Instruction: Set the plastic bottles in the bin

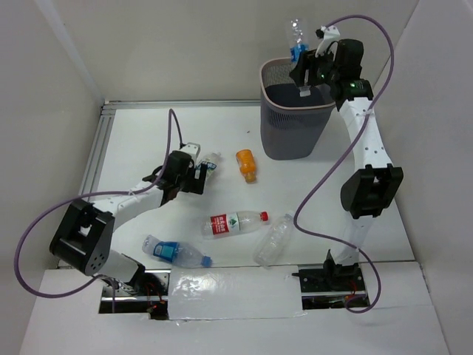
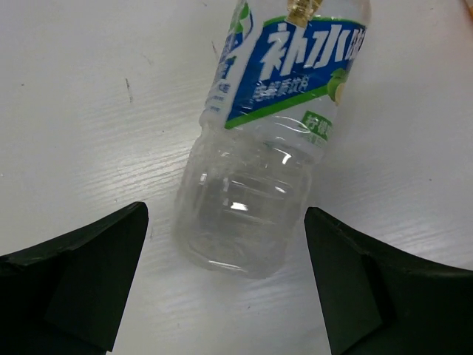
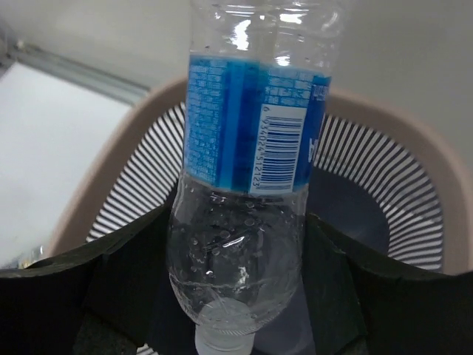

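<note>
Top view: the right gripper (image 1: 304, 70) is releasing a blue-label bottle (image 1: 297, 38), with the bin (image 1: 292, 133) mouth just below it.

Left wrist: the left gripper (image 2: 225, 222) is spread wide and holds nothing. A green-label bottle (image 2: 273, 111) lies on the table between its fingers, long axis pointing straight ahead.

Right wrist: the bottle's cap points down into the bin, and the bin's mouth lies beyond it.

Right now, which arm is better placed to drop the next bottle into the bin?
Right. The right gripper is releasing the blue-label bottle above the bin. The left gripper is open around the green-label bottle, which lies on the table away from the bin.
</note>
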You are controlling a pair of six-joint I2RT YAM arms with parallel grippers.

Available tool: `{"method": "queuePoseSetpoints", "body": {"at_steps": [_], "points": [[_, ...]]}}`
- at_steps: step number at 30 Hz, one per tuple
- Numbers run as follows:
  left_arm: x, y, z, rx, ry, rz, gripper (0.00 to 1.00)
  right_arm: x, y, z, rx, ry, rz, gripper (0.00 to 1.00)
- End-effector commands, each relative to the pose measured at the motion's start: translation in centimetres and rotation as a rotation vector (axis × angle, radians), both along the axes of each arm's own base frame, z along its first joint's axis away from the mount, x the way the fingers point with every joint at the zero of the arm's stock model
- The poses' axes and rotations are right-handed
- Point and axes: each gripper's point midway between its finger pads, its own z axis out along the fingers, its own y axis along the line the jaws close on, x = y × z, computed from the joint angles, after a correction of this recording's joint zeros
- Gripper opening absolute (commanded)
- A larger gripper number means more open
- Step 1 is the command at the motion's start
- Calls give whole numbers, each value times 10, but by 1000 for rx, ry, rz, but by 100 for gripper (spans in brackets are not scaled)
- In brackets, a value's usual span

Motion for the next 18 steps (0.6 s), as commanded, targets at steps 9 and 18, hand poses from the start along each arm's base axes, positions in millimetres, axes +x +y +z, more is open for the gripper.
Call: {"method": "queuePoseSetpoints", "body": {"at_steps": [9,18], "points": [[27,-12,-2,30,-24,-10,99,-43,-11,14,44,22,185,99],[26,-30,-4,4,12,-91,48,-135,31,-16,-183,86,560,99]]}}
